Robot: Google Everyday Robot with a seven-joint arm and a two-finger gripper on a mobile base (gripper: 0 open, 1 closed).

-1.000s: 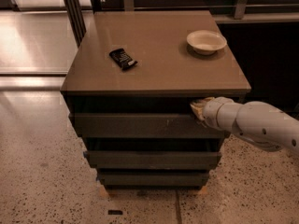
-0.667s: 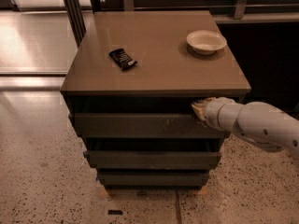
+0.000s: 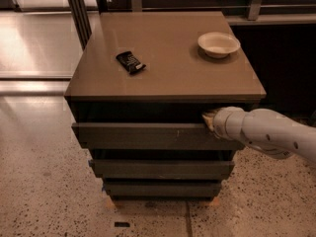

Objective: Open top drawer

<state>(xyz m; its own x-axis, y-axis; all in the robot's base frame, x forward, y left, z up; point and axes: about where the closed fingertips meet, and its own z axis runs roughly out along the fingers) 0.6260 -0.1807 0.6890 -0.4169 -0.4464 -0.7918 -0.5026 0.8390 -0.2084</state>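
Reaching in from the right, the claw (image 3: pixel 209 120) sits at the upper right edge of the top drawer (image 3: pixel 148 135), just under the surface (image 3: pixel 168 58); its grip cannot be told. The top drawer looks barely out, so nearly the whole pull likely remains.

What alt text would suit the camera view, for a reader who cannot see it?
A robot's white arm reaches in from the right, its gripper at the upper right edge of the top drawer of a grey-brown three-drawer cabinet. On the cabinet's top sit a pale bowl, back right, and a dark wrapped snack, left.
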